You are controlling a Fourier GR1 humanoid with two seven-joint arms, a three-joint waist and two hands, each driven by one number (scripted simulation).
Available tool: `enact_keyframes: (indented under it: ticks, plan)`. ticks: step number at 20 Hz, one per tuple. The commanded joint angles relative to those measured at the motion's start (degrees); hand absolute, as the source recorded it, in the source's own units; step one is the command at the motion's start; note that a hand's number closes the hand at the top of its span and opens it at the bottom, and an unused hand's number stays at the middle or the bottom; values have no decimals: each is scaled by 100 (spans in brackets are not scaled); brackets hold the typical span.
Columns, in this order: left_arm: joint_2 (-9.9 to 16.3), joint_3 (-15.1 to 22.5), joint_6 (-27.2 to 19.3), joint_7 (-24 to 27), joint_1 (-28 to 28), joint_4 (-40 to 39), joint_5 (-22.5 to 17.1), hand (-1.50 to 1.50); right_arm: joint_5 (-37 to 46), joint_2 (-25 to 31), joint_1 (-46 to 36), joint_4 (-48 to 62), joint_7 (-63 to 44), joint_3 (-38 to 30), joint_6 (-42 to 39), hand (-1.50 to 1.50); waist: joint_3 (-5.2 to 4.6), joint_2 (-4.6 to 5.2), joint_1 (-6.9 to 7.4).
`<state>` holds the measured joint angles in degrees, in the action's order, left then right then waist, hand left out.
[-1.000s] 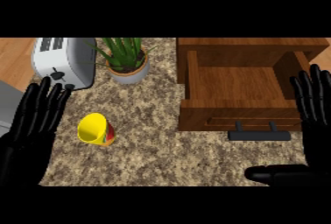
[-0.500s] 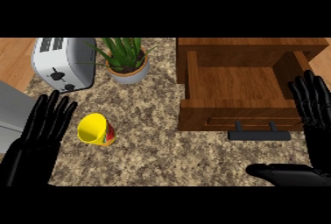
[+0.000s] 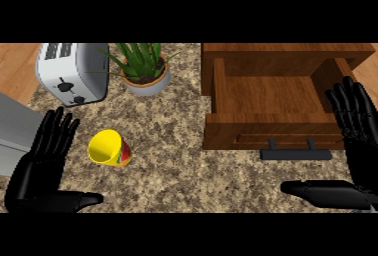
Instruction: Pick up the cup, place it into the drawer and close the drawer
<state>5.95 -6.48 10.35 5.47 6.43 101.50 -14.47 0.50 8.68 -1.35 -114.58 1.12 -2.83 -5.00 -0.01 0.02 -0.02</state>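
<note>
A yellow cup (image 3: pixel 108 149) with a red band stands upright on the speckled counter (image 3: pixel 184 175), its mouth turned up. My left hand (image 3: pixel 40 167) stands open just left of it, fingers straight, not touching it. The wooden drawer (image 3: pixel 277 97) is pulled open at the upper right, with nothing inside it and a black handle (image 3: pixel 296 152) on its front. My right hand (image 3: pixel 357 145) is open at the right edge, fingers beside the drawer's right wall and thumb stretched out below the handle.
A silver toaster (image 3: pixel 71 72) sits at the upper left. A potted green plant (image 3: pixel 144 70) stands between the toaster and the drawer. A grey surface (image 3: pixel 15 132) shows at the left edge, behind my left hand.
Both hands have slid lower in the view and slightly inward. The cup and the drawer have not moved.
</note>
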Motion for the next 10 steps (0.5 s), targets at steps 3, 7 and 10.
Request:
enact_keyframes:
  ticks: [3,7,10]
  plan:
    - [88,-350,52,964,-104,-1335,449,-150,-125,52,-4,119,16,-190,-129,-150,-1,0,-8]
    - [195,-460,148,1269,-358,-2226,549,-150,183,-158,-322,71,-234,104,86,-150,-1,0,-1]
    - [211,-476,92,1656,-306,-2781,811,-150,129,-95,-217,38,-212,47,-46,-150,-2,0,-4]
